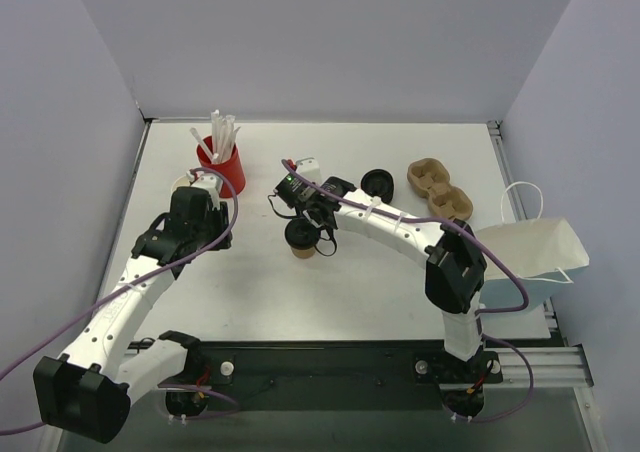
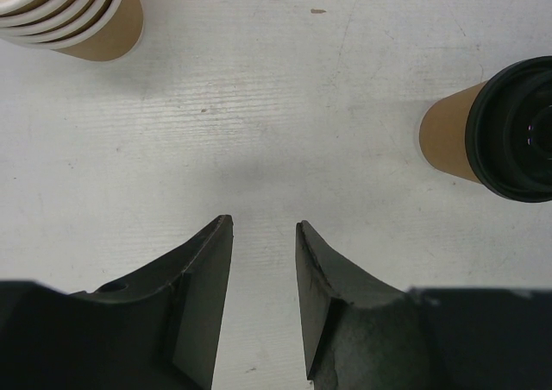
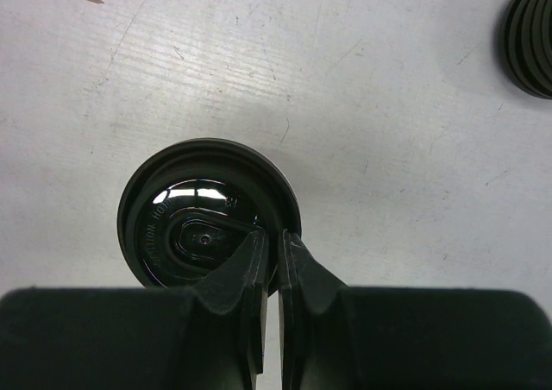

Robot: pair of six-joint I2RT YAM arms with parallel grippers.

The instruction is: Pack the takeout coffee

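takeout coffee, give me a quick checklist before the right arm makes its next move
1. Takeout coffee upright, lid on: ok.
2. Right gripper around the cup: not ok, jaws shut over the lid's edge.
3. Left gripper free: ok, open and empty.
4. Pulp carrier wells empty: ok.
5. Paper bag open and ready: cannot tell.
6. Lid stack clear of the cup: ok, apart.
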